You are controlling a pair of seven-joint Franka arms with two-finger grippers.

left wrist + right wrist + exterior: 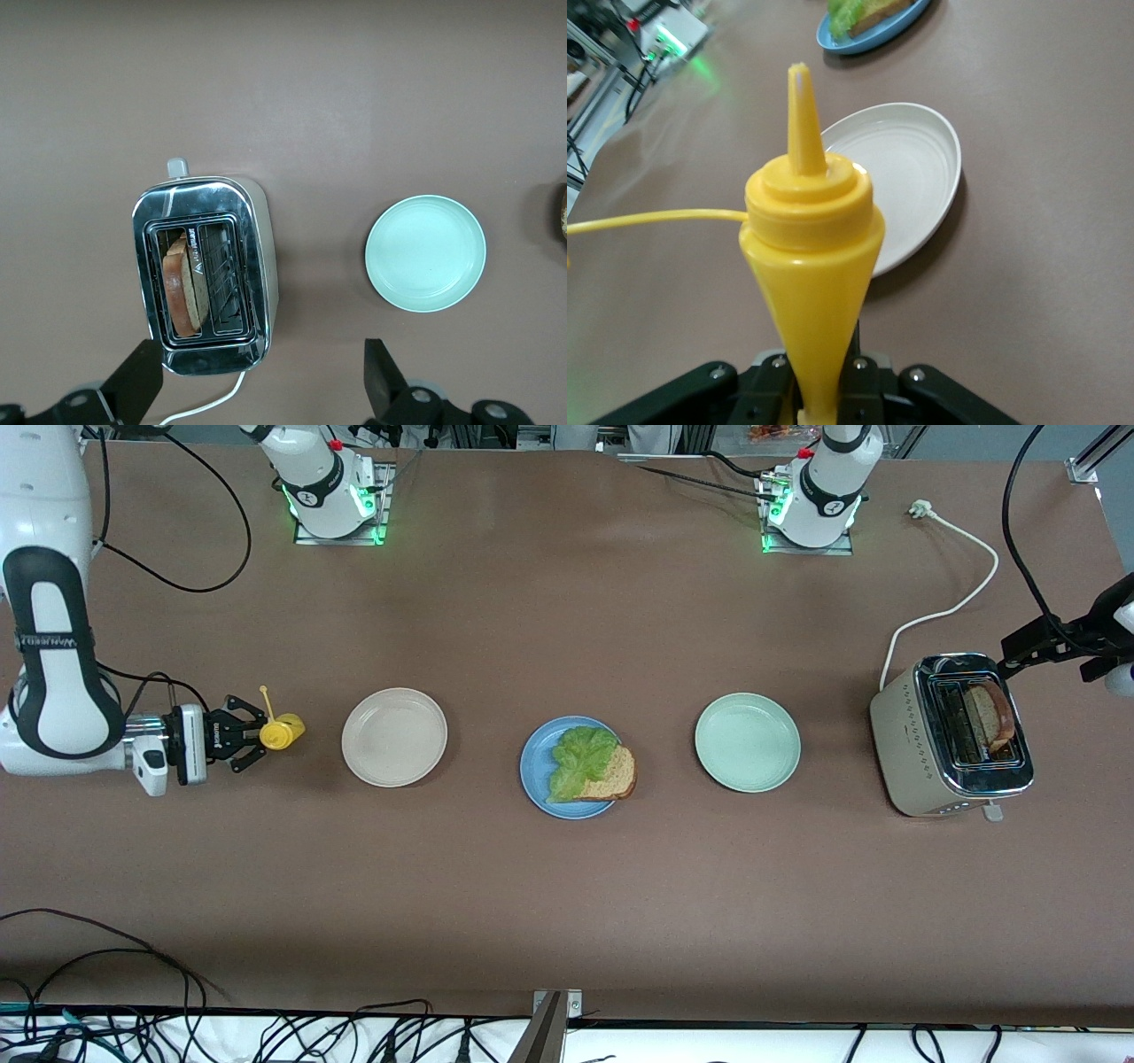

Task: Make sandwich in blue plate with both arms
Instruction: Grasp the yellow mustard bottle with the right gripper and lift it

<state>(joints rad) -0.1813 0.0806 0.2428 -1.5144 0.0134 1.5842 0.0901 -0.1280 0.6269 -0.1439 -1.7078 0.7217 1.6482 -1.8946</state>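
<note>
Blue plate (535, 772) mid-table between cream plate (394, 737) and green plate (747, 742), holding one bread slice (611, 776) under lettuce (580, 760). Second slice (990, 716) upright in toaster (948, 735) at the left arm's end. Left gripper (261, 385) spread wide, empty, above toaster. Right gripper (246, 733) clamped on yellow bottle (280, 732), beside cream plate.

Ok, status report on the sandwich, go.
Right gripper shut on yellow squeeze bottle beside cream plate. Left gripper open over toaster, second slice inside. Blue plate: bread, lettuce. Nothing blocking.
</note>
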